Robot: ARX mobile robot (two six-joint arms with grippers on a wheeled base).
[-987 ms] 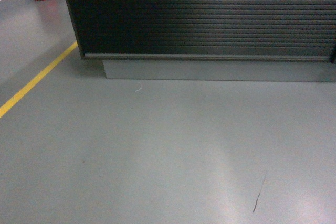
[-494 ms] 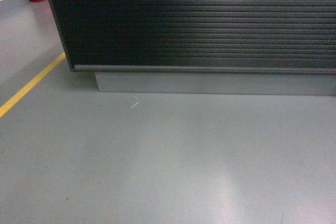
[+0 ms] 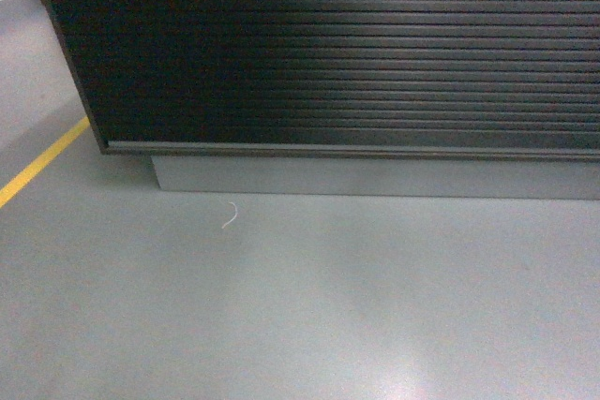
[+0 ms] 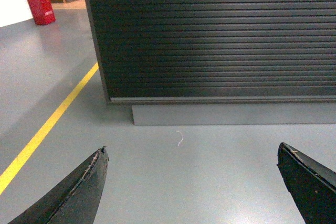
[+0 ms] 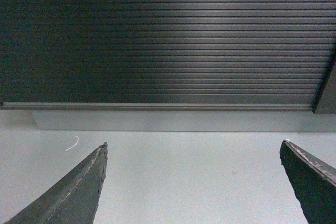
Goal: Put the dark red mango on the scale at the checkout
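Note:
The checkout (image 3: 356, 53) fills the upper part of the head view as a dark, horizontally ribbed front on a grey plinth (image 3: 375, 178). The same checkout (image 4: 220, 40) stands ahead in the left wrist view, and its ribbed front (image 5: 163, 40) spans the right wrist view. The dark red mango and the scale are out of view. My left gripper (image 4: 192, 153) is open, its two black fingers wide apart over bare floor. My right gripper (image 5: 193, 148) is open too, with nothing between its fingers. Neither gripper shows in the head view.
Grey floor (image 3: 300, 306) lies between me and the counter. A small white scrap (image 3: 230, 215) lies near the plinth's left end. A yellow floor line (image 4: 47, 124) runs past the counter's left corner. A red box (image 4: 38, 4) stands far back left.
The counter front has grown larger and shifted left and down in the head view. The white scrap has moved down the frame. The red box has left the head view.

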